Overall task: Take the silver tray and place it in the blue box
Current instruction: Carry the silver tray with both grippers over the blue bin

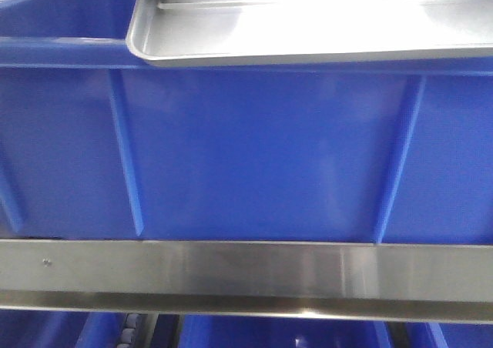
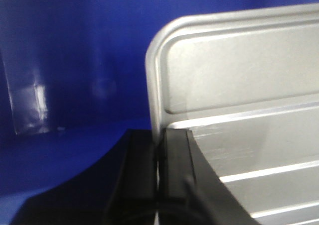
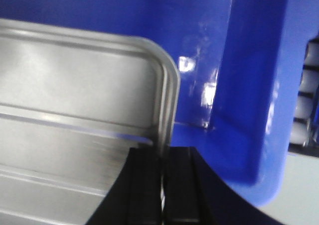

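Front view: a brushed steel rail [image 1: 246, 279] crosses the foreground. Behind it rises the ribbed outer wall of the blue box [image 1: 254, 155]. The silver tray [image 1: 308, 25], brightly lit, sits at rim height over the box's opening.
Left wrist view: the left end effector [image 2: 158, 135] has its two black pads closed on the tray's rolled rim beside a rounded corner, with the blue inner wall beyond.
Right wrist view: the right end effector [image 3: 163, 153] likewise clamps the rim at the tray's other end, with the box's inner corner behind it
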